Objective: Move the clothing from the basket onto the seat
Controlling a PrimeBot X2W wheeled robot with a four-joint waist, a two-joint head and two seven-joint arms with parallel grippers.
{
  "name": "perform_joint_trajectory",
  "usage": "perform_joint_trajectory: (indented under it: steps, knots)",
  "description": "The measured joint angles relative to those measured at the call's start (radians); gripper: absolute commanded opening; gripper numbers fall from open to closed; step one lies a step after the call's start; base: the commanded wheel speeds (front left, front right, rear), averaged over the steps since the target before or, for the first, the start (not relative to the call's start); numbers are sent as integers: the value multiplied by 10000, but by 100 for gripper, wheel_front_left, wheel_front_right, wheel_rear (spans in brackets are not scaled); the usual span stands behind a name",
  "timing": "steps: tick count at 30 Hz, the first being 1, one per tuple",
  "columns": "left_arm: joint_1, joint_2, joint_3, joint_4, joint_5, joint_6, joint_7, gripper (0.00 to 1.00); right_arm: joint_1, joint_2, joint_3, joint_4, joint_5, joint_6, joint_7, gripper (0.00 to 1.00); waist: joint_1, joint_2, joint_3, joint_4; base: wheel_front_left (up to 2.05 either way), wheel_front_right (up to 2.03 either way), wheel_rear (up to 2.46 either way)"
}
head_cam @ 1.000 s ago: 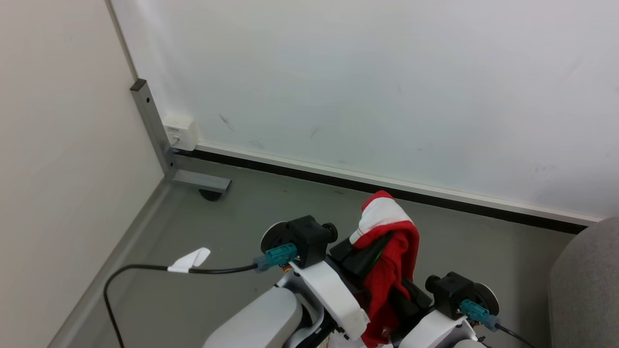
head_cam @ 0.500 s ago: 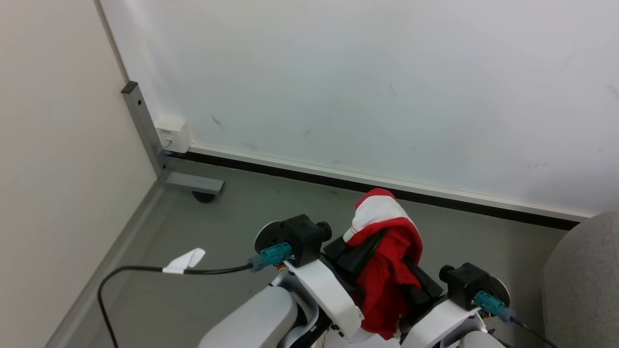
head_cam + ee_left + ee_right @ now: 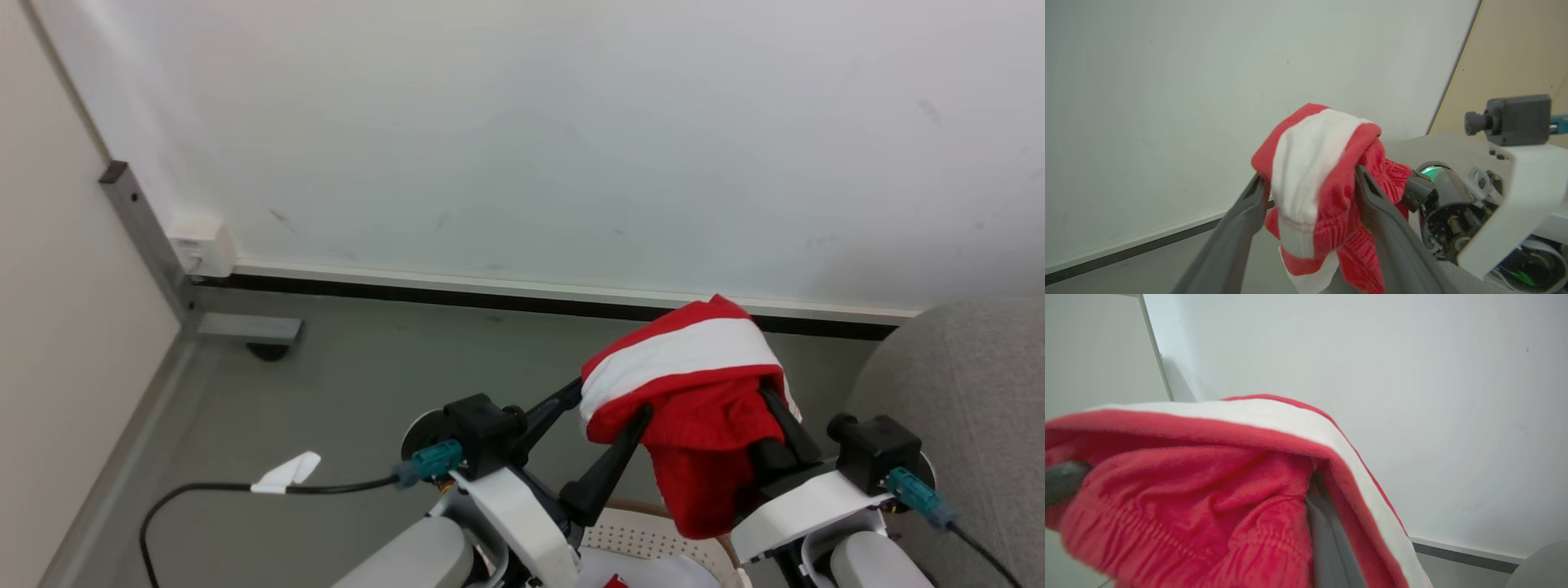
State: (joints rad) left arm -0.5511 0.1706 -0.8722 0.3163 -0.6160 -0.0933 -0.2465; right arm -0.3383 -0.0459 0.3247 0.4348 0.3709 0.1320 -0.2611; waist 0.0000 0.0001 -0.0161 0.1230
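Observation:
The clothing (image 3: pixel 694 384), red with a broad white band, hangs in the air held by my right gripper. My left gripper (image 3: pixel 614 398) is open, its two dark fingers spread wide. One finger reaches under the cloth's left edge, and in the left wrist view the clothing (image 3: pixel 1323 179) bunches between the fingers (image 3: pixel 1380 212). My right gripper (image 3: pixel 775 425) is shut on the clothing (image 3: pixel 1208 490), its fingertips buried in the fabric. The basket (image 3: pixel 645 535) shows at the bottom edge below the arms. The grey seat (image 3: pixel 963 392) rises at the right.
A white wall with a dark baseboard (image 3: pixel 490 298) runs across ahead. A grey metal post foot (image 3: pixel 245 328) and a wall box (image 3: pixel 200 243) stand at the left corner. A black cable with a white tag (image 3: pixel 286 474) trails over the grey floor. A white cloth (image 3: pixel 645 572) lies in the basket.
The head view has swung right, showing more of the seat and the basket. My left gripper has opened, and the clothing now spreads wider and sits further right.

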Motion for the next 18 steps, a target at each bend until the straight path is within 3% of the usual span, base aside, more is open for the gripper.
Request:
perform_joint_trajectory:
  steps: [10,18]
  knots:
    - [436,253,-194,-320,182,-104,-104,100,98,-31,-1321,-698,-502,-2,0,0,0,0,203,-1687,0,0,0]
    - [556,313,-2,-510,608,-52,-167,100,325,-84,-1722,-1149,-779,-2,0,0,0,0,424,-3183,0,0,0]
